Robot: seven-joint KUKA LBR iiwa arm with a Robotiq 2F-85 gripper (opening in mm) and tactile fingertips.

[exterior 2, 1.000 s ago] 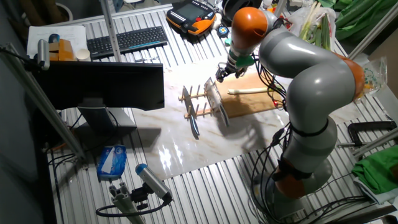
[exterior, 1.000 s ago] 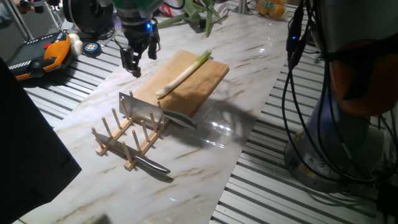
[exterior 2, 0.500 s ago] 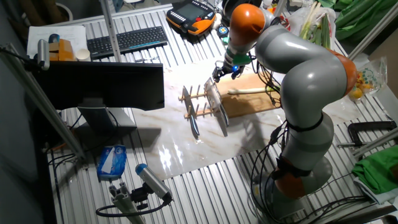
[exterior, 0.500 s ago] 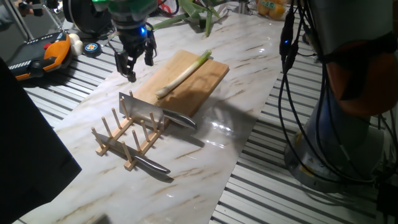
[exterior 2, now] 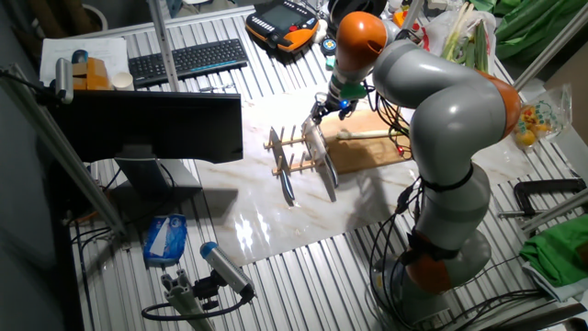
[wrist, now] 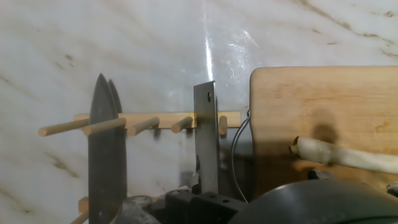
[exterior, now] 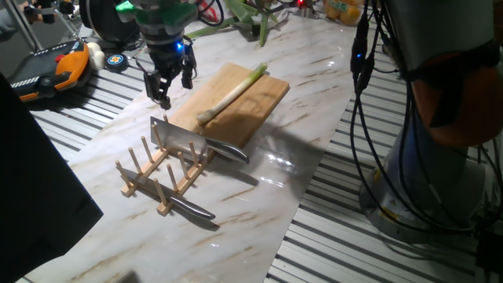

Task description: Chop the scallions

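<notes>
While flat on the board [exterior: 259, 106], scallion [exterior: 229, 95] diagonal, white root end rackward.

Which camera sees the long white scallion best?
One fixed view: the whole scallion lies plain on the cutting board. The other fixed view shows it small and far. The hand view catches only its white end.

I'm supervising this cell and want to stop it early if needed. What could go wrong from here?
The end effector hovers near the cleaver standing edge-down in the wooden rack; a bad approach could strike the blade or tip the rack. The scallion lies loose on the cutting board and may roll when cut.
</notes>
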